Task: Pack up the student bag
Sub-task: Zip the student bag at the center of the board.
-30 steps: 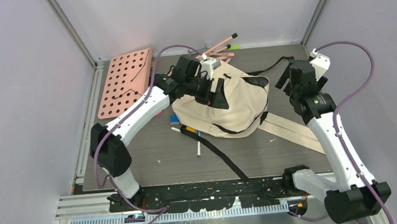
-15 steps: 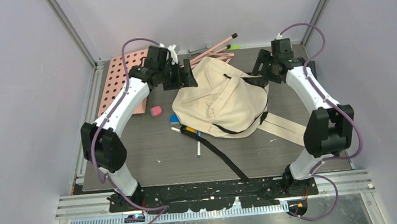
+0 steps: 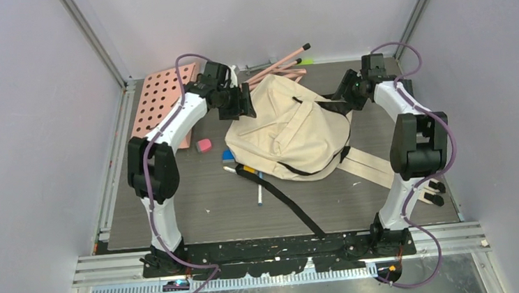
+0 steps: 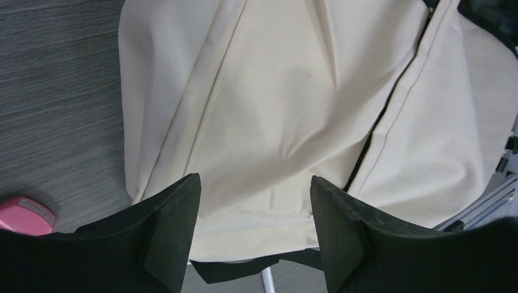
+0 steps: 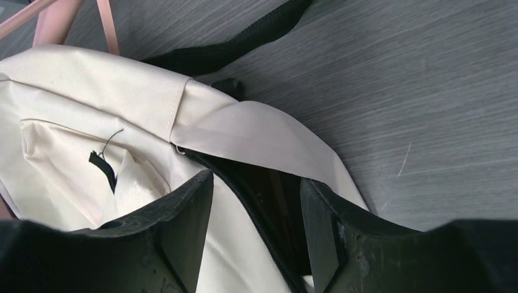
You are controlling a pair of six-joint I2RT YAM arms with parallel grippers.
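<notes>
Left gripper [image 4: 253, 183], right gripper [image 5: 255, 180] — agape, empty — over student bag [image 3: 291, 133]

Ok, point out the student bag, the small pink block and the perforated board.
student bag [image 3: 262, 129]: top view, on its cream front panel.
small pink block [image 3: 203, 145]: top view, on its middle.
perforated board [image 3: 157, 102]: top view, on its holed top face.

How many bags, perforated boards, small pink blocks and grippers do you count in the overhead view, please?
student bag: 1
perforated board: 1
small pink block: 1
grippers: 2 (left gripper, right gripper)
Total: 5
</notes>
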